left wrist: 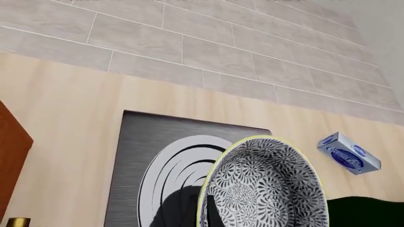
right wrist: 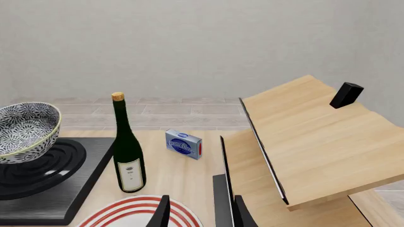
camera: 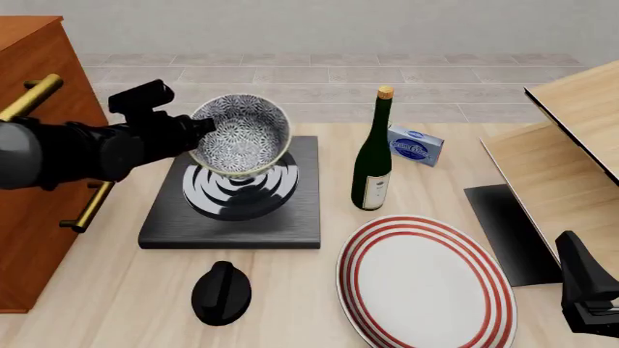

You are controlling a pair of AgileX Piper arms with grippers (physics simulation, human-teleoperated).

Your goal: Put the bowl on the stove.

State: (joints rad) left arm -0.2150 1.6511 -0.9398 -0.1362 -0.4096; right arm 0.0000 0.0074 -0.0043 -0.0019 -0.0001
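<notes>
Right fingers (right wrist: 198,213) apart, empty; left fingers (camera: 198,130) clamped on tilted bowl (camera: 242,136) above stove (camera: 232,221).

A: What stands on the counter (camera: 106,304) near its middle?

B: A dark green wine bottle (camera: 372,163), upright, with a tan cork and a pale label low on its body. Toward the far edge, just right of it, lies a small blue-and-white box (camera: 415,146).

A: And along the near edge?

B: A large white plate (camera: 425,285) with red rings, and left of it a small black knob (camera: 222,292), the two apart.

A: The sides?

B: At the left edge, a reddish-brown wooden cabinet (camera: 34,188) with brass bar handles (camera: 85,209). At the right edge, a light wooden shelf unit (camera: 566,156) with slanted boards.
</notes>
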